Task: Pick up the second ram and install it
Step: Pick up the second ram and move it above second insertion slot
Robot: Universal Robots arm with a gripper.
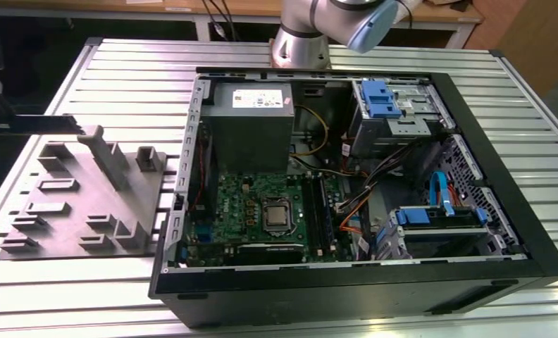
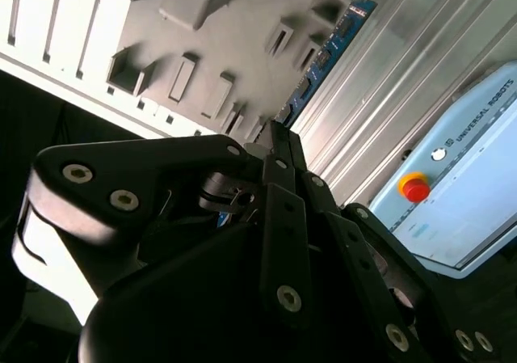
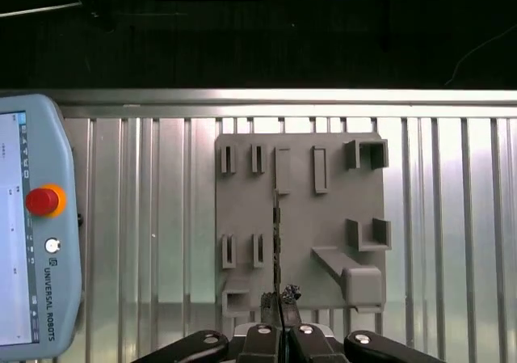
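Note:
In both wrist views my gripper [image 3: 279, 305] is shut on the second ram [image 3: 276, 234], a thin narrow card. The first wrist view shows it edge-on as a dark line reaching out from the fingertips over the grey fixture plate [image 3: 323, 225]. In the second wrist view the ram [image 2: 327, 52] shows its blue face with small chips, sticking out past the black fingers [image 2: 279, 161]. The fixture plate [image 2: 242, 23] lies well beyond it. In the exterior view the green board [image 1: 251, 204] lies inside the open computer case [image 1: 504, 232], with long black slots [image 1: 323, 211] beside it.
The grey fixture plate [image 1: 82, 204] with upright posts sits on the slatted metal table [image 1: 129, 77] at the exterior view's left of the case. A teach pendant [image 3: 32, 234] with a red button lies on the table beside the plate. The arm's base [image 1: 300, 42] stands behind the case.

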